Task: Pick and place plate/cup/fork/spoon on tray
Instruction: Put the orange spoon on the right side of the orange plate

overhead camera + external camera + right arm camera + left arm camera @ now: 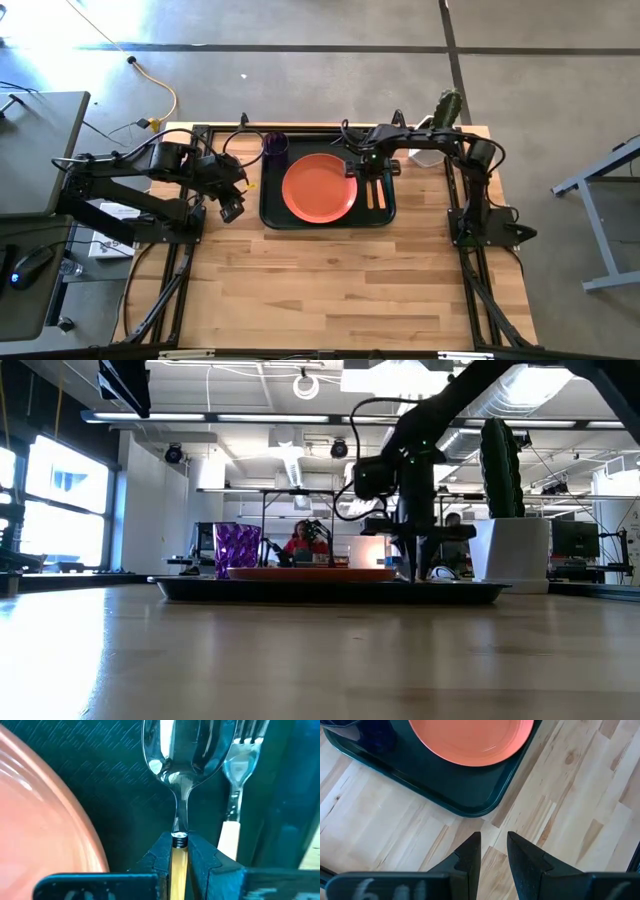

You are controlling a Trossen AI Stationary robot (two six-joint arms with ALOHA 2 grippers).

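Observation:
The dark green tray (272, 205) lies at the middle of the table's far half. On it lies the salmon-orange plate (319, 187), and the purple cup (275, 146) stands in its far left corner. The fork (239, 775) lies on the tray floor along its right side. My right gripper (368, 172) is over the tray, between the plate and the fork, shut on the spoon (182, 750). My left gripper (494, 845) hovers over bare wood just off the tray's near left corner, its fingers a narrow gap apart and empty. My right gripper pinches the spoon's orange-tan handle (179, 856) between its two fingers, at the end where the metal neck begins. The fingers point down and lie across the handle. The spoon lies level beside the fork; whether its bowl touches the tray floor I cannot tell.
A white pot with a cactus (445, 110) stands at the table's far right, close behind my right arm. The whole near half of the table (330, 290) is bare wood. Desks and people show in the room beyond in the low view.

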